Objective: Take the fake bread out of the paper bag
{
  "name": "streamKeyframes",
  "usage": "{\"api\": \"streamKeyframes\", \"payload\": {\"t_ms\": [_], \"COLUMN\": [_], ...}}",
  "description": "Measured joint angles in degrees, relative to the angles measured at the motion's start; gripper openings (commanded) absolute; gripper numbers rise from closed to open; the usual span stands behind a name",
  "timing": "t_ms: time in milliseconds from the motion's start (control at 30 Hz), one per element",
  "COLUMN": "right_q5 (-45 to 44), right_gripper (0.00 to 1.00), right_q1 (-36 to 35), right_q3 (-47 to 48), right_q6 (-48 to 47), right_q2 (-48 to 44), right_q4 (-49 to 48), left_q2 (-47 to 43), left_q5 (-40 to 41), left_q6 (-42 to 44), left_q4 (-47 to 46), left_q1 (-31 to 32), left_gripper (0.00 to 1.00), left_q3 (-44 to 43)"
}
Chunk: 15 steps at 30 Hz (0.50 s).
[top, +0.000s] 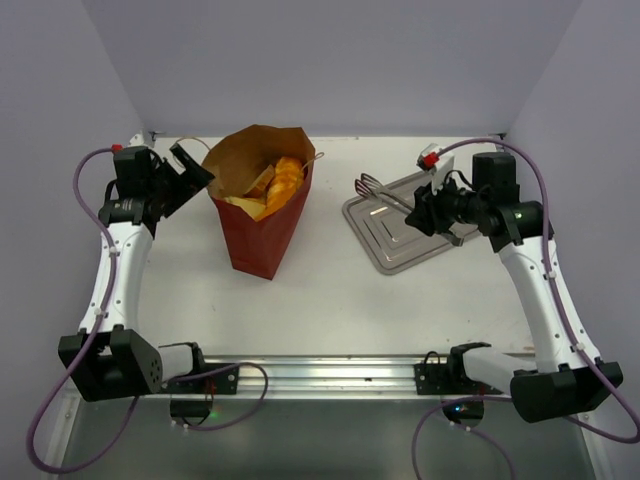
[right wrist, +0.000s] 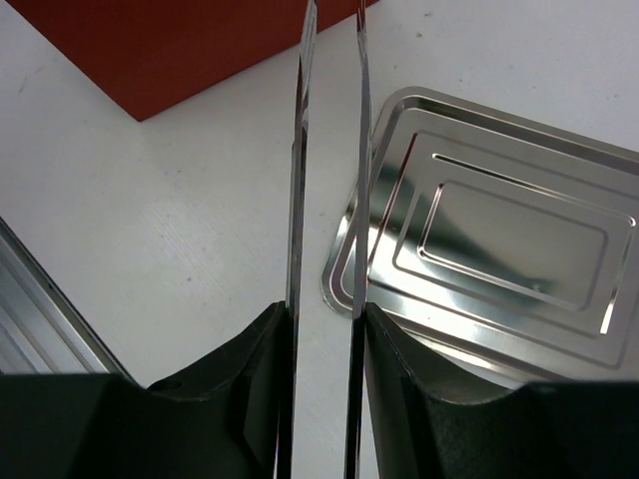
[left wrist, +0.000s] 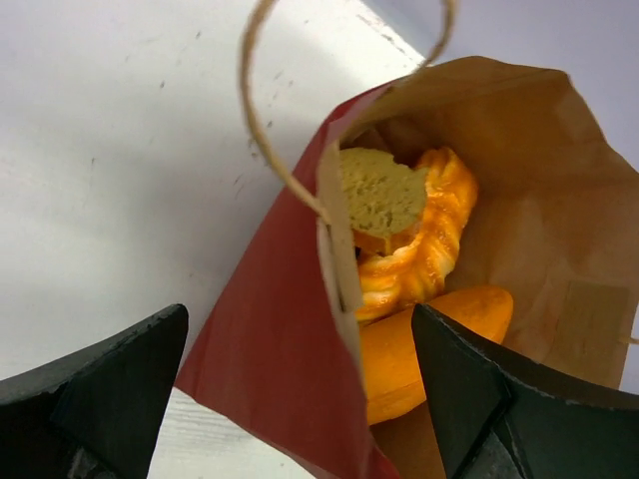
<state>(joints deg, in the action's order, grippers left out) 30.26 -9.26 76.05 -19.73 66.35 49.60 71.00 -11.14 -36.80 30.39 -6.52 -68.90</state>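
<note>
The red paper bag [top: 262, 222] stands on the table with its brown mouth open upward. Fake bread [top: 283, 178] shows inside it. In the left wrist view the bag [left wrist: 275, 339] holds a braided loaf [left wrist: 424, 244], a yellow-topped sandwich piece [left wrist: 379, 190] and an orange roll [left wrist: 419, 344]. My left gripper [top: 190, 168] is open at the bag's left rim [left wrist: 334, 249], one finger outside, one inside the mouth. My right gripper [top: 428, 212] is shut on the metal tongs [right wrist: 327, 150], held over the table by the steel tray [top: 408, 225].
The steel tray [right wrist: 499, 249] lies right of the bag, bare. The bag's string handle [left wrist: 262, 120] loops up in front of the left wrist camera. An aluminium rail [top: 320, 370] runs along the near edge. White walls close in the back and sides.
</note>
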Motion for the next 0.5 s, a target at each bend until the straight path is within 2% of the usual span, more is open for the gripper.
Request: {"api": "streamKeyframes", "payload": {"t_ms": [67,133,267,367,400,467,500], "right_q5": [0.7,1.16,2.43,3.15,3.54,4.02,4.28], "right_gripper": [0.38,0.38,0.38,0.38,0.38,0.38,0.37], "right_q1": [0.0,0.0,0.0,0.0,0.02,0.0,0.0], "right_q3": [0.35,0.68,1.2,2.67,3.32,5.01,5.79], "right_q6": [0.2,0.44,1.03,1.49,1.6,1.73,1.75], "right_q2": [-0.22,-0.26,-0.22,0.15,0.26,0.46,0.46], "right_q4": [0.15,0.17,0.17,0.31,0.33,0.35,0.37], "left_q2": [0.7,0.7,2.43,5.14,6.1,8.0,8.85], "left_q5": [-0.7,-1.77,-4.74,-6.8,-7.56,-9.05,-9.77], "left_q6": [-1.01,-1.64,-2.21,-2.64,-2.71,-3.1,-3.17], "left_q4": [1.57,1.84,0.44,-1.14,-1.64,-2.82,-3.28], "left_q1": [-1.16,-1.53,-1.6,-1.6,-1.6,-1.6,-1.6], "left_gripper": [0.93,0.85,0.8,0.72,0.63,0.51,0.34], "left_q3": [0.0,0.0,0.0,0.02,0.02,0.0,0.0]}}
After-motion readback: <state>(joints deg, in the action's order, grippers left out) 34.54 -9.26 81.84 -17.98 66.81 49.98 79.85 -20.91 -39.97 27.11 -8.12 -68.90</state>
